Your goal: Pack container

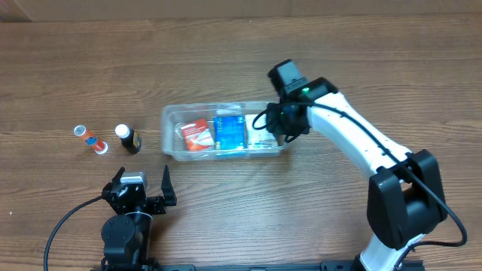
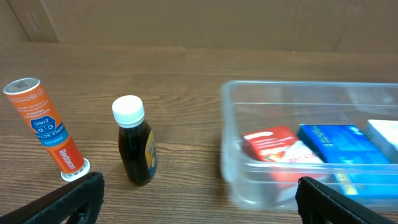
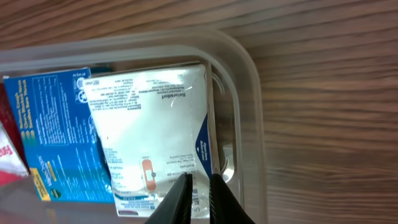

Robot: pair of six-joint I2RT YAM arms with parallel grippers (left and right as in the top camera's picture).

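Container (image 1: pixel 169 124): middle of the counter (image 1: pixel 75 68).
Right pincer (image 3: pixel 199 182): almost closed over the white box (image 3: pixel 155 118); cannot tell if it grips.
Left pincer (image 1: pixel 141 183): wide open, empty.
Danger: going up may pull the box out if it sticks.

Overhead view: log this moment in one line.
clear plastic rectangular container: red box, blue box, white box; outside: orange tube, dark bottle; left gripper: open; right gripper: at white box

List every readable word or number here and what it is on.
"Redoxon" and "ZINC": orange tube.
Dark bottle label: too blurred to read.
Red box, blue box and white box in the container: print too small to read.
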